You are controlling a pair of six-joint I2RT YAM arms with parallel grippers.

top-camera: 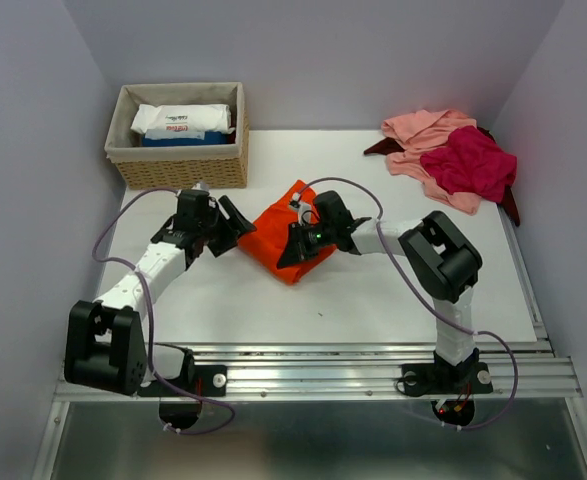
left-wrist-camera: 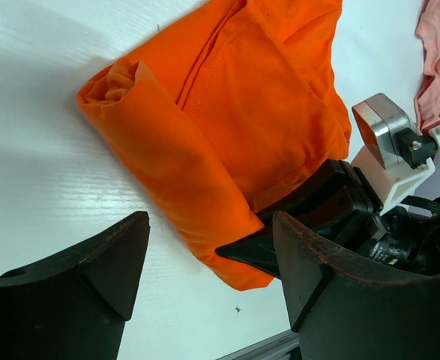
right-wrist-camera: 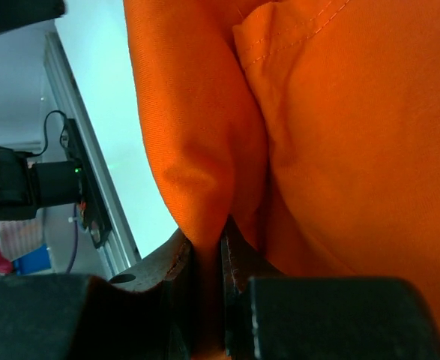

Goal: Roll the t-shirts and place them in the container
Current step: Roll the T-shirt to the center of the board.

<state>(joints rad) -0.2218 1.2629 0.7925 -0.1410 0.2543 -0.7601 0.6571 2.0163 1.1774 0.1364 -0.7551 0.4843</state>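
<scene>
Orange cloth, thin and limp: the orange t-shirt [top-camera: 271, 240] lies mid-table [top-camera: 373, 300], partly rolled. The right gripper [right-wrist-camera: 208, 259] is clamped on a fold at the shirt's edge. The left gripper [left-wrist-camera: 211, 225] is spread wide beside the rolled end, holding nothing. It's light with no stiffness, so likely to slump and unroll if let go. Best to grab through the full roll, not one layer. Far right, the pink t-shirt [top-camera: 423, 130] and magenta t-shirt [top-camera: 468, 165] are heaped together. Far left is the wicker basket [top-camera: 178, 165].

The left gripper [top-camera: 233, 226] sits just left of the orange shirt [top-camera: 273, 235], jaws spread wide and holding nothing. The right gripper [top-camera: 293, 248] reaches in from the shirt's right, clamped on a fold at its near edge.
</scene>
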